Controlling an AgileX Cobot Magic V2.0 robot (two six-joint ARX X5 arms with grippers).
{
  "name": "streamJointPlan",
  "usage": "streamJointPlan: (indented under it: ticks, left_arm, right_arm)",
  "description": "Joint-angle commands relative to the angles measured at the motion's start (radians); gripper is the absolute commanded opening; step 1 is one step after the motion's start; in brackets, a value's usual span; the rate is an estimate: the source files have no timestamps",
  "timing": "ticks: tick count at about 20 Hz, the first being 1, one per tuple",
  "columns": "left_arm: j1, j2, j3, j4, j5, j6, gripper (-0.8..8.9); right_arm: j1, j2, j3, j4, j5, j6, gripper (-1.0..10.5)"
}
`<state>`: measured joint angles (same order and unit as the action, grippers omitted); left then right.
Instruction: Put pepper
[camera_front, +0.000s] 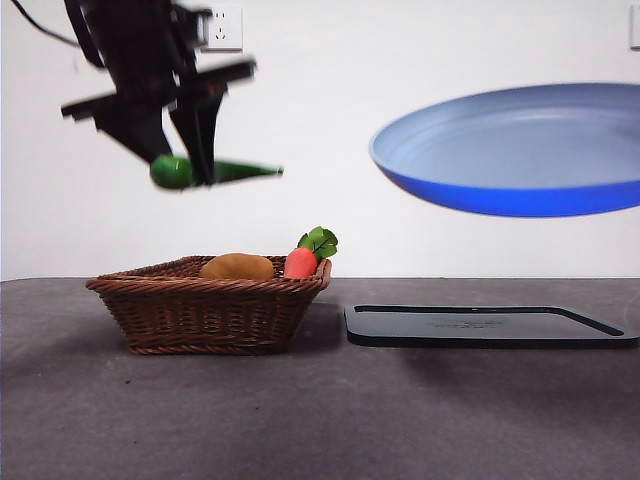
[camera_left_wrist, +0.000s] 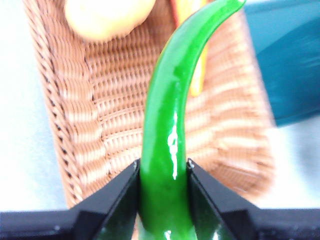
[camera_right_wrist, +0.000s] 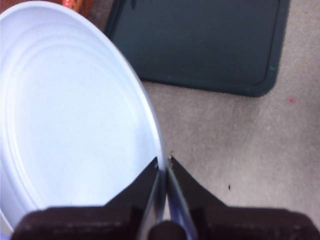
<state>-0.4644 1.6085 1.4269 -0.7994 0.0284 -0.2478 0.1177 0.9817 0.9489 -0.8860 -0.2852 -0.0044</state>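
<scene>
My left gripper (camera_left_wrist: 162, 172) clamps the pepper (camera_left_wrist: 172, 125) high above the basket (camera_front: 205, 310), while my right gripper (camera_right_wrist: 164, 167) pinches the plate (camera_right_wrist: 65, 115) rim, holding it level to receive the pepper.

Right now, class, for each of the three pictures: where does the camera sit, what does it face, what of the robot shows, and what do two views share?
Front view: low at table height, looking level across at the woven brown wicker basket; the left claw shows.
Left wrist view: on the left arm, facing down onto the basket; the left claw grips the long glossy dark-green pepper.
Right wrist view: on the right arm, facing down; the right claw pinches the round blue plate.
Shared: pepper, basket.
</scene>
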Motion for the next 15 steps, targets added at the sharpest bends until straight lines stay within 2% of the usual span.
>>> streamJointPlan:
  ticks: [1, 4, 6, 10, 15]
  left_arm:
    - [-0.042, -0.032, 0.021, 0.006, 0.088, -0.008, 1.09]
    - [-0.119, -0.063, 0.021, 0.015, 0.179, -0.015, 1.09]
    - [-0.177, -0.063, 0.021, 0.015, 0.192, -0.014, 1.09]
    - [-0.294, -0.056, 0.02, 0.065, 0.169, -0.006, 1.09]
    - [-0.374, 0.011, 0.02, 0.072, 0.05, 0.039, 1.09]
  right_arm:
    - [0.004, 0.053, 0.021, 0.04, -0.006, 0.035, 0.1]
    - [0.022, 0.141, 0.021, 0.097, -0.078, 0.091, 0.1]
    - [0.038, 0.189, 0.021, 0.131, -0.083, 0.127, 0.1]
    - [0.09, 0.252, 0.021, 0.166, -0.084, 0.183, 0.1]
    - [0.14, 0.255, 0.021, 0.182, -0.084, 0.226, 0.1]
